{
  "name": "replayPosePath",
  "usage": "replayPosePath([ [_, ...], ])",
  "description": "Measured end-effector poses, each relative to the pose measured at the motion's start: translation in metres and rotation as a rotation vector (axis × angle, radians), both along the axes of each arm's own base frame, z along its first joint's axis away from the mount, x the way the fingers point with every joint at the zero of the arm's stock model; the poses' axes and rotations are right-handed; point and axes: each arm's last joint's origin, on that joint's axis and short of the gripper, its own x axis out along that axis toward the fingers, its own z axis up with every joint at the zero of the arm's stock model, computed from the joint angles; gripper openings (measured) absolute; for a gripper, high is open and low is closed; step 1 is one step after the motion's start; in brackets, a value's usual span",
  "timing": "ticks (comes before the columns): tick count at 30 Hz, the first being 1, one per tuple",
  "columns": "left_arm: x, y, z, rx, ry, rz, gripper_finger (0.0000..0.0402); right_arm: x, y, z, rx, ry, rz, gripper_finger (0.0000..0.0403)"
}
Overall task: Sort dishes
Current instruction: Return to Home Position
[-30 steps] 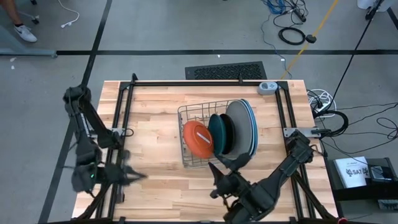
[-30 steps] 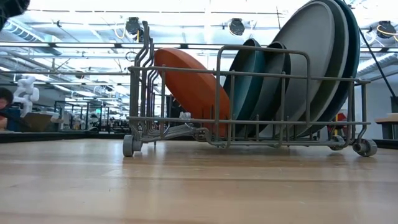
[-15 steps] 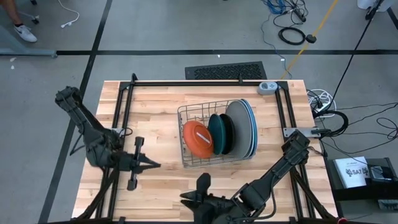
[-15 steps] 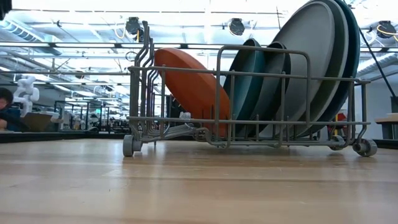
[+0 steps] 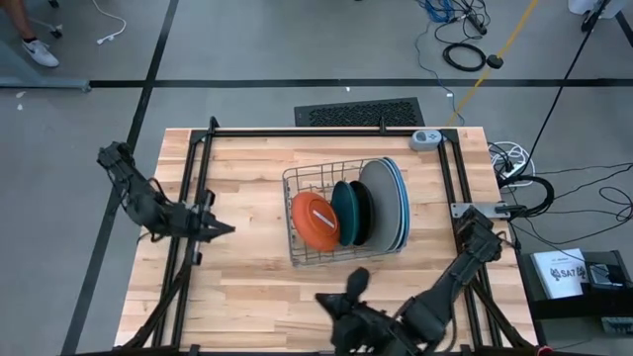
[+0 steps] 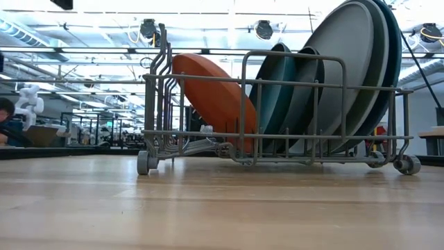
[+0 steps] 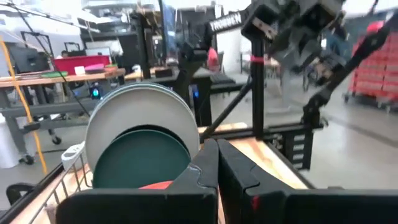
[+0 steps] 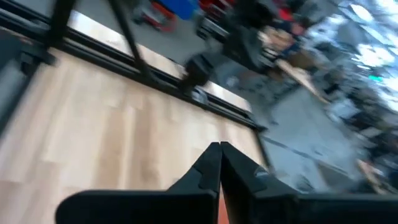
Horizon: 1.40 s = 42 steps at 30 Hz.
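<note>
High view: the plates stand on edge in the dish rack [image 5: 288,198] at table centre, with the orange plate [image 5: 315,221] leftmost, then the dark teal plate [image 5: 345,212], then the grey plate [image 5: 382,198]. The left gripper [image 5: 224,229] is well left of the rack; the right gripper [image 5: 359,279] is near the front edge. Low view: the orange plate leans in the rack. Wrist views: both claws are closed and empty.

Wire dish rack [image 5: 300,182] on wooden table [image 5: 247,183]
</note>
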Motion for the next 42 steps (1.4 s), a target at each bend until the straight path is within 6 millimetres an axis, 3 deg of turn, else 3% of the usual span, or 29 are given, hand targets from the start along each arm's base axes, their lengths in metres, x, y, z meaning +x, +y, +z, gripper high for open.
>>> replayPosePath([
  [5,-0.014,0.014,-0.019,-0.028,-0.032,0.000,0.0000,-0.040,0.005,0.001,-0.022,-0.072,-0.147,0.0001],
  [9,-0.020,0.021,-0.026,-0.013,-0.045,0.003,0.0000,-0.072,0.010,-0.004,-0.005,-0.224,-0.237,0.0000],
  [12,-0.024,0.024,-0.024,-0.024,-0.070,0.000,0.0000,-0.078,0.014,-0.005,0.103,-0.289,-0.253,0.0000],
  [14,-0.025,0.024,-0.023,-0.019,-0.085,-0.029,0.0000,-0.066,0.017,-0.008,0.137,-0.260,-0.249,0.0000],
  [17,-0.025,0.024,-0.023,-0.018,-0.088,-0.043,0.0000,-0.028,0.017,-0.009,0.184,-0.132,-0.153,0.0000],
  [22,-0.025,0.024,-0.023,-0.040,-0.080,-0.048,0.0000,0.035,0.009,0.009,0.193,-0.136,0.243,0.0000],
  [27,-0.025,0.024,-0.025,-0.075,-0.061,-0.055,0.0000,0.057,-0.013,0.012,0.117,-0.126,0.352,0.0000],
  [30,-0.025,0.024,-0.026,-0.072,-0.051,-0.055,0.0000,0.072,-0.028,0.017,0.166,-0.139,0.524,0.0000],
  [35,-0.025,0.024,-0.025,-0.073,-0.053,-0.055,0.0000,0.073,-0.054,0.023,0.130,-0.066,0.456,0.0000],
  [42,-0.025,0.024,-0.025,-0.074,-0.054,-0.054,0.0000,0.048,-0.067,0.061,0.111,-0.095,0.545,0.0000],
])
